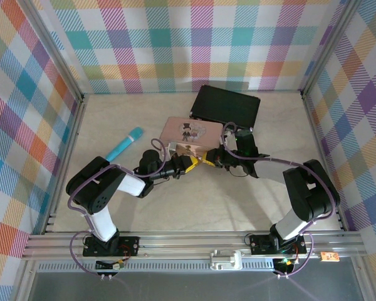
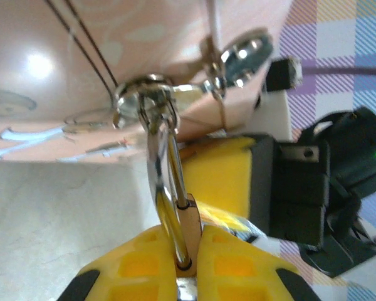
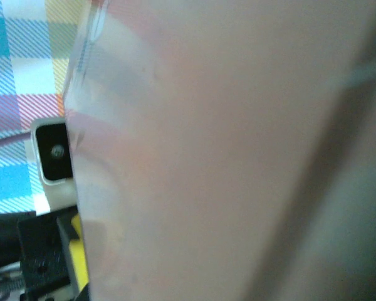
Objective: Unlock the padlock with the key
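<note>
In the left wrist view my left gripper [image 2: 188, 237] is shut on the padlock [image 2: 192, 216], its yellow fingertips [image 2: 138, 263] pinching the small brass body from both sides. The silver shackle [image 2: 166, 163] runs up through the metal hasp ring [image 2: 144, 94] on the pink tin [image 2: 62, 56]. From above, my left gripper [image 1: 189, 164] and right gripper [image 1: 210, 158] meet tip to tip at the tin's near edge. The right gripper's yellow finger [image 2: 222, 179] lies just right of the padlock, shut. A thin shiny strip [image 2: 232, 221] shows beside the body; I cannot tell whether it is the key.
The pink tin [image 1: 188, 133] sits mid-table with a black case [image 1: 227, 105] behind it and a blue pen-like stick [image 1: 125, 143] to its left. The tin's wall [image 3: 225, 150] is blurred, very close to the right wrist camera. Checked walls enclose the table.
</note>
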